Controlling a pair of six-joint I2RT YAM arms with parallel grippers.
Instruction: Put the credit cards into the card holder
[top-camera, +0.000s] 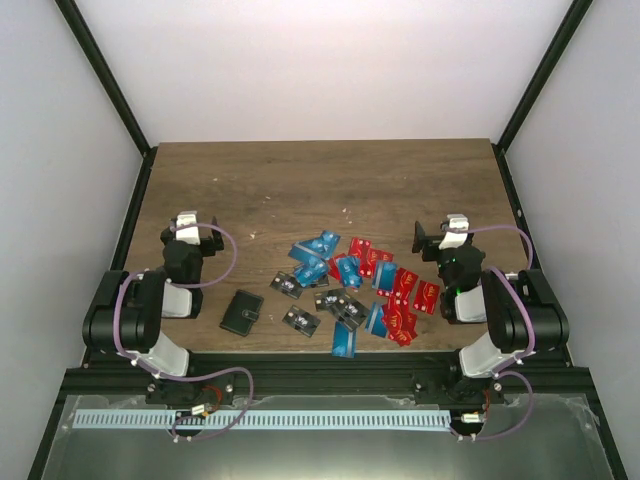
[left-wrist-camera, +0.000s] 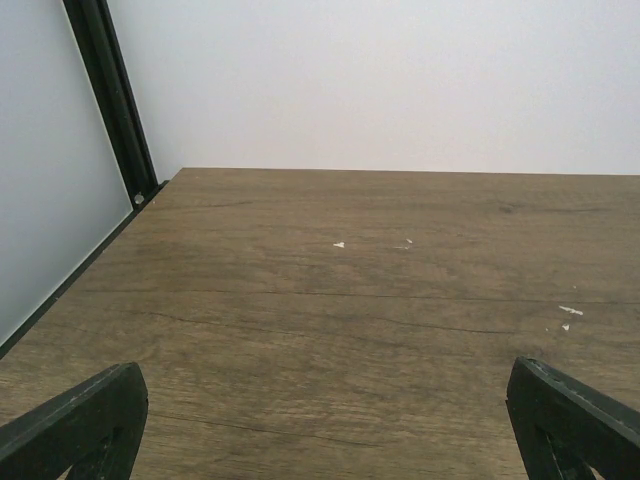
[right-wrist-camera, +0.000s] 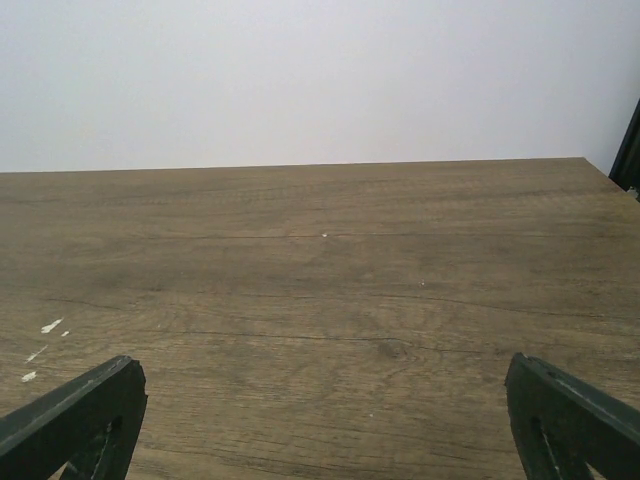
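In the top view a spread of credit cards lies near the table's front middle: blue ones, red ones and black ones. The card holder, a closed black case with a clasp tab, lies left of the cards. My left gripper sits at the left, behind the holder, open and empty. My right gripper sits at the right, just behind the red cards, open and empty. Both wrist views show only bare wood between spread fingertips; no cards or holder show there.
The wooden table is walled by white panels with black frame posts at the back corners. The table's far half shows only small white flecks. The arm bases stand at the near edge.
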